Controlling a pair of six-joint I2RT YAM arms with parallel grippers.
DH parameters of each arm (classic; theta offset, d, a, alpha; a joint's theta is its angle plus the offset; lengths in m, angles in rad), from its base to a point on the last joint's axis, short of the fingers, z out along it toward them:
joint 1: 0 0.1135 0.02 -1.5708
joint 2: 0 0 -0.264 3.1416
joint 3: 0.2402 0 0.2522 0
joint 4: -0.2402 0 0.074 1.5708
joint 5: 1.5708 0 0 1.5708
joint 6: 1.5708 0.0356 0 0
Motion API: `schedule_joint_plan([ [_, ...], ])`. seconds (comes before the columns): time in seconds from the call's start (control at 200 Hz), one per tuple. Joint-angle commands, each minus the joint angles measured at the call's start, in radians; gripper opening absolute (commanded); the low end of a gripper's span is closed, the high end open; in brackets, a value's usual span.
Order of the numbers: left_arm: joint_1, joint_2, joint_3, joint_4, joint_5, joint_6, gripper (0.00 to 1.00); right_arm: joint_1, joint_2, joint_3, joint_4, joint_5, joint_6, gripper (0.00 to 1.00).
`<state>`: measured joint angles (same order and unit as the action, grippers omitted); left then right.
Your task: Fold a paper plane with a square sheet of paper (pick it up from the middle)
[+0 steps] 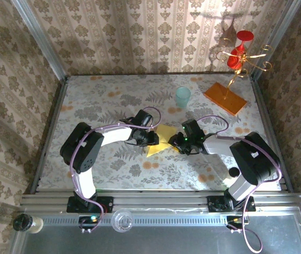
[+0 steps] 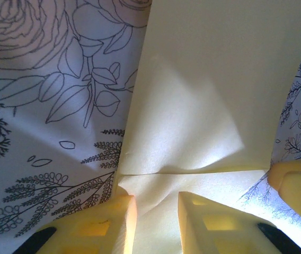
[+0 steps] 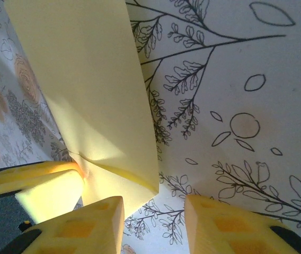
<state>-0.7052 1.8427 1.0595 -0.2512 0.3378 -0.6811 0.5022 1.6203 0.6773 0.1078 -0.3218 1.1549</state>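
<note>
The square sheet of paper (image 1: 164, 138) is yellow and lies mid-table, folded into an irregular pointed shape with creases; no finished paper plane is in view. My left gripper (image 1: 153, 139) is at its left edge. In the left wrist view the paper (image 2: 203, 95) runs between and under the left gripper (image 2: 156, 198), whose jaws stand a little apart over a crease. My right gripper (image 1: 178, 143) is at the paper's right edge. In the right wrist view it (image 3: 155, 203) is open, with bare tablecloth between its fingers. A raised corner of the paper (image 3: 87, 79) sits by its left finger.
A pale teal cup (image 1: 183, 97) stands behind the paper. An orange slab (image 1: 224, 98) with a gold stand (image 1: 238, 53) sits at the back right. Patterned walls enclose the floral table (image 1: 103, 100). The left gripper's fingers (image 3: 44, 193) show in the right wrist view.
</note>
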Motion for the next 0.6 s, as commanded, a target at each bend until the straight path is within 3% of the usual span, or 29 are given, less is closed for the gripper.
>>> schedule_joint_plan([
  [0.0,0.012,0.01,-0.024,-0.033,-0.01,-0.009,0.29,0.007,0.011,0.002,-0.002,-0.014,-0.006,0.34],
  [0.59,0.063,-0.004,-0.071,0.058,0.117,-0.066,0.3,0.009,0.069,-0.012,0.156,-0.119,0.035,0.26],
])
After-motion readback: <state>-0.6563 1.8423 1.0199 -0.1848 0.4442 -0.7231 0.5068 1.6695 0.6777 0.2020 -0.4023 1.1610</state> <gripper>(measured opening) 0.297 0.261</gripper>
